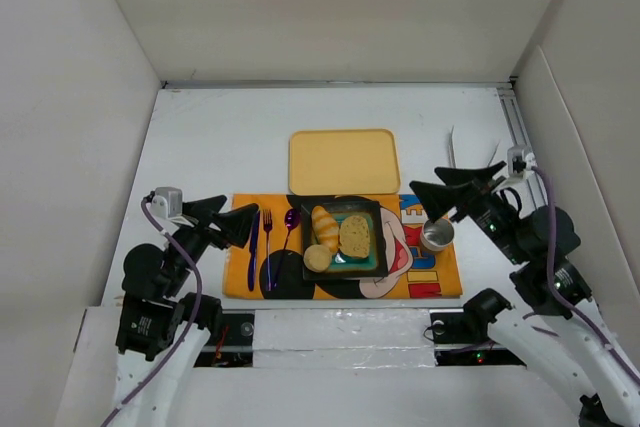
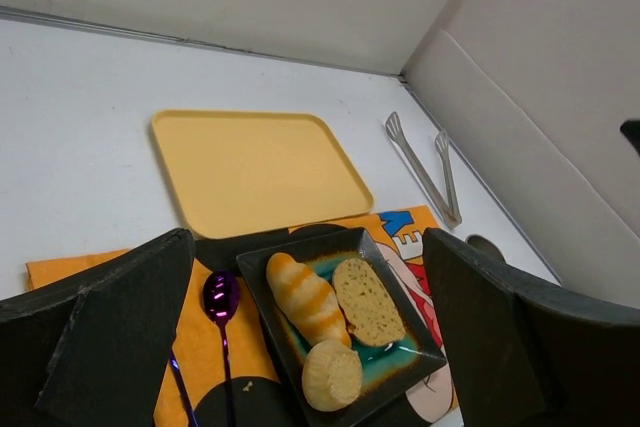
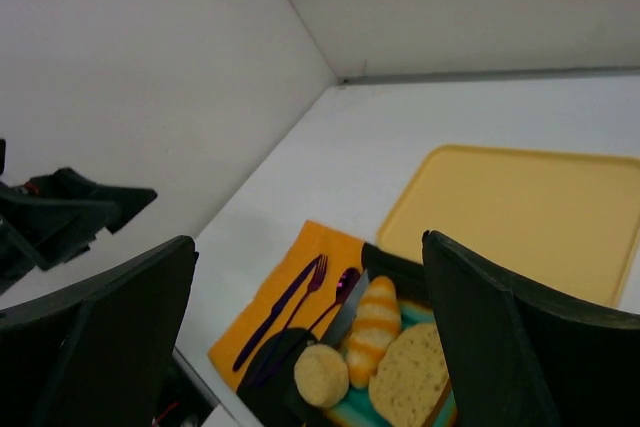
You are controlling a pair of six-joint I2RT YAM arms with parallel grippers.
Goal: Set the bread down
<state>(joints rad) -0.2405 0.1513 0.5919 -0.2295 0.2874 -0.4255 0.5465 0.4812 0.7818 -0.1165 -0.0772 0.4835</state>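
Observation:
Three pieces of bread lie in a dark square plate [image 1: 373, 215] with a teal centre: a long ridged roll [image 1: 325, 227], a small round bun [image 1: 317, 258] and a rough oval slice [image 1: 355, 236]. The left wrist view shows the roll [image 2: 308, 299], the bun [image 2: 332, 375] and the slice [image 2: 368, 301]; the right wrist view shows the roll [image 3: 373, 326], the bun [image 3: 321, 376] and the slice [image 3: 412, 377]. My left gripper [image 1: 222, 217] is open and empty, left of the plate. My right gripper [image 1: 455, 188] is open and empty, right of it.
The plate sits on an orange printed mat [image 1: 245, 282] with a purple knife [image 1: 252, 249], fork [image 1: 267, 244] and spoon [image 1: 289, 223]. A yellow tray [image 1: 344, 160] lies behind. A metal cup [image 1: 437, 236] stands at the mat's right. Metal tongs [image 2: 423, 164] lie far right. White walls enclose the table.

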